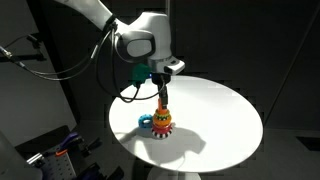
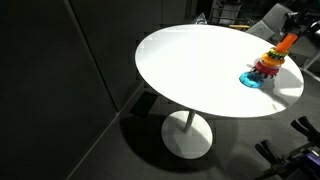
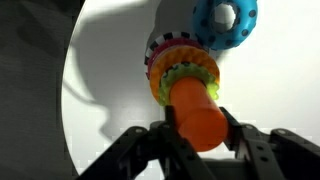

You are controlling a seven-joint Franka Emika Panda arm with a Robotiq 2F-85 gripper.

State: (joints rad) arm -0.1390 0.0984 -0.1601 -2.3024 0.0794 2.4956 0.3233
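Observation:
An orange peg (image 3: 195, 112) of a ring-stacking toy stands on the round white table (image 1: 220, 110), with several coloured gear-shaped rings (image 3: 182, 68) stacked at its base. My gripper (image 3: 196, 125) is shut on the orange peg near its top, its black fingers (image 3: 228, 122) pressing on both sides. In an exterior view the gripper (image 1: 161, 88) hangs straight above the ring stack (image 1: 161, 121). A blue ring (image 3: 225, 20) lies flat on the table beside the stack, also seen as the blue ring (image 1: 146, 121) and blue ring (image 2: 251, 80). The toy (image 2: 270, 62) sits near the table's edge.
The white table stands on a single pedestal (image 2: 187, 132) over a dark floor. Dark walls surround it. Cables (image 1: 60, 65) trail from the arm, and equipment (image 1: 55, 150) sits low beside the table. Chairs or gear (image 2: 260, 18) stand behind the table.

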